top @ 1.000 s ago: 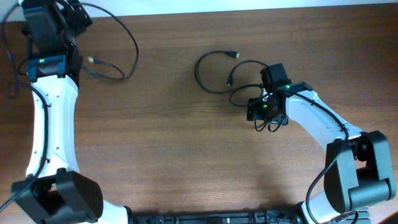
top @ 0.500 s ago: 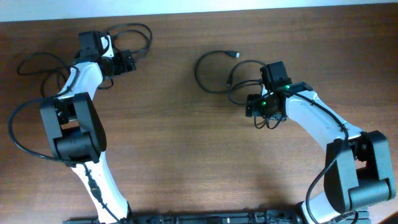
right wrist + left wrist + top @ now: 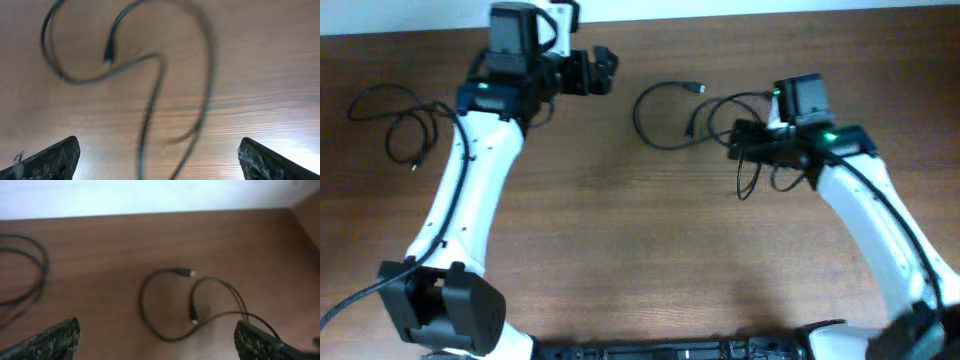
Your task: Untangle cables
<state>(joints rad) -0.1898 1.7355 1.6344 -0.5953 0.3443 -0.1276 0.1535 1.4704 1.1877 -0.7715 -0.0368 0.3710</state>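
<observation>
3 cable bunches [image 3: 638, 118] (far L, upper L, mid-R); L tool [image 3: 608, 70] & R tool [image 3: 733, 142] both wide, empty.

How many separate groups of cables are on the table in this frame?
3: one cable group lies far left; one is partly hidden under the left gripper; the other loops centre-right, running under the right arm, which may hide strands.

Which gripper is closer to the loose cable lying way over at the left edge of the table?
Left. The left gripper is toward the middle from that cable; the right gripper is far across the table, by another cable.
</observation>
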